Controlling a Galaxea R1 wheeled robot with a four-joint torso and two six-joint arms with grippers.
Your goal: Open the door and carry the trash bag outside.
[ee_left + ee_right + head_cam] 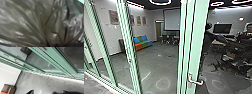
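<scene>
A green-framed glass door (197,50) stands ahead in the head view, its lever handle (195,82) low on the post right of the middle. Whether the door is ajar I cannot tell. Close to the camera in the left wrist view is the dark, shiny trash bag (31,23); its folds draw together where my left gripper (48,44) is shut on it. In the right wrist view, two dark fingertips of my right gripper (48,92) stand apart with nothing between them, above grey floor, with green door framing (56,60) beyond.
Green-framed glass panels (129,50) run along the left. Behind the glass are a colourful sofa (143,42), a projection screen (172,20) and tables with chairs. A person (247,31) is at the far right near dark equipment (236,51). A pale sill (52,76) crosses the floor.
</scene>
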